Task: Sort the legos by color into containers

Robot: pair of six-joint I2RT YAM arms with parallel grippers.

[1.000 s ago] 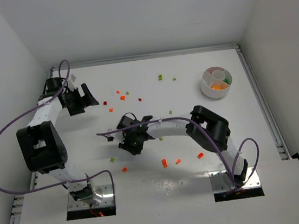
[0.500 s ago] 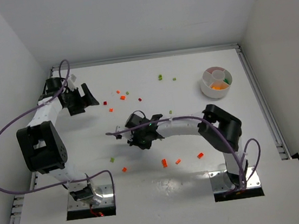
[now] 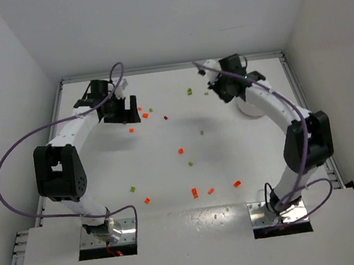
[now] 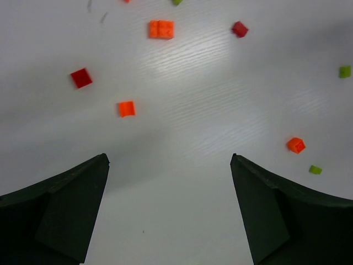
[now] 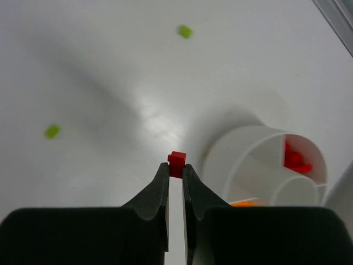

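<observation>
My right gripper [image 5: 176,165] is shut on a tiny red lego [image 5: 177,161], which sticks out at the fingertips. It hangs just left of the white divided dish [image 5: 255,156]. One dish compartment holds red legos [image 5: 296,159] and another shows orange [image 5: 245,203]. In the top view the right gripper [image 3: 218,90] is at the back right, and its arm covers most of the dish [image 3: 250,110]. My left gripper [image 4: 169,160] stands open over bare table at the back left [image 3: 128,110]. Ahead of it lie an orange lego [image 4: 126,109] and a red lego [image 4: 81,78].
Loose legos are scattered over the white table: a double orange one [image 4: 161,28], green ones [image 3: 189,91] at the back, one [image 3: 180,151] in the middle, several orange ones [image 3: 195,193] towards the front. A metal rail [image 3: 311,122] runs along the right edge.
My right arm has swung from the table's middle to the back right beside the dish, its jaws closing on the red lego. The left gripper has shifted to the right, still open.
</observation>
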